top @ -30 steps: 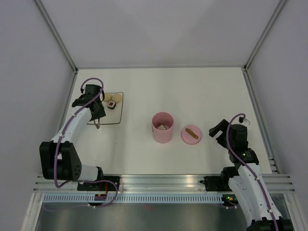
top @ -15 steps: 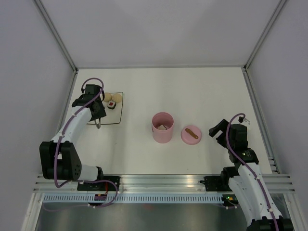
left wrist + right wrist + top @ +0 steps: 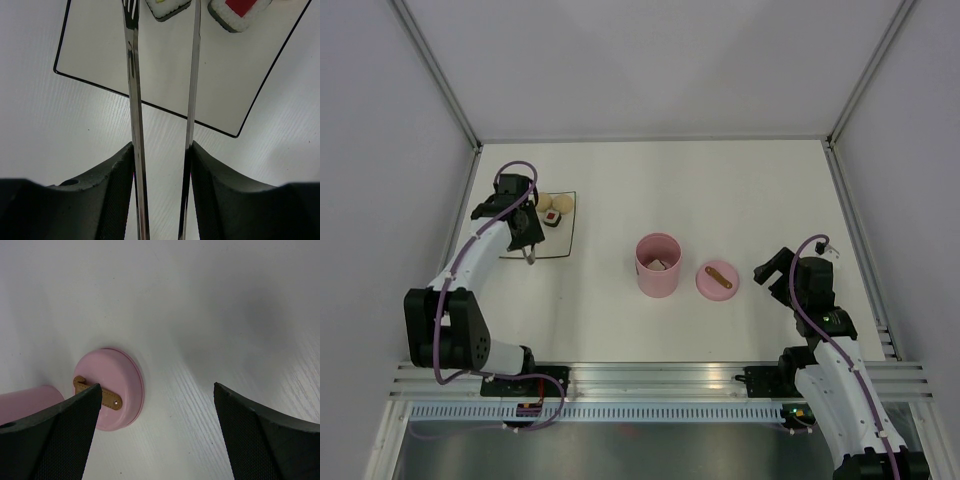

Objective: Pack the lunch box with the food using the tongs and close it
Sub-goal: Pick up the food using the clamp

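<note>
Left end effector [image 3: 526, 236] at the far left of the desk [image 3: 740, 190], part-closed, fingers [image 3: 117, 170] clamping the tongs [image 3: 131, 75] from outside. Tong arms are apart.

Left wrist view only: tongs reach over the black-edged tray [image 3: 100, 45], one sushi piece [image 3: 167, 6] sits between the arms at the top edge, another [image 3: 240, 12] is just right of the right arm. Contact with the food is not clear.

Top view only: beige balls [image 3: 562, 204] on the tray, lunch box [image 3: 658, 265] upright mid-desk with a pale piece inside, lid [image 3: 718, 280] flat just right of it.

Right end effector [image 3: 775, 268] is wide open, empty, near the lid. Right wrist view shows the lid's brown strap [image 3: 107, 399] and the lunch box edge at bottom left.
</note>
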`<state>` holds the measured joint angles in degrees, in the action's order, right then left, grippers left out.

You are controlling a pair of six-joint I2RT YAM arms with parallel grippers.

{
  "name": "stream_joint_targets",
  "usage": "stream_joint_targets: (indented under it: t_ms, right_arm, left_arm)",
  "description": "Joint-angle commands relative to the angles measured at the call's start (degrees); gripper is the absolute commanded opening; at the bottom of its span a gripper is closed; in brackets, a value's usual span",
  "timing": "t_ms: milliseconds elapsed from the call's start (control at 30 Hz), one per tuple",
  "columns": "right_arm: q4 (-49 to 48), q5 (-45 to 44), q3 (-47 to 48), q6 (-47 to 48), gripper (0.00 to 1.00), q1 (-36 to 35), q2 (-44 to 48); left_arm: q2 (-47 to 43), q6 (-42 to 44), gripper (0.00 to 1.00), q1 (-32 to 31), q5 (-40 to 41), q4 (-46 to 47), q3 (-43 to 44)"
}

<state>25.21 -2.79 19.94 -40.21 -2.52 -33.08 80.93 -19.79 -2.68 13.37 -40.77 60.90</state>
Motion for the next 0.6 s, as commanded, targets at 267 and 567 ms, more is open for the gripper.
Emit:
stream_joint_targets:
  t_ms: [267,567]
  right_arm:
    - [-2.4,0.2,-0.5,0.7,0.98,-0.2,-0.7]
    - [-3.3,0.3,-0.4,0.7,0.98,-0.1,-1.7]
  left_arm:
    - [2.0,1.8,0.39,0.3,0.3,1.5,3.3]
    - [-3.5,2.7,0.35,0.2,1.0,-3.8,12.1]
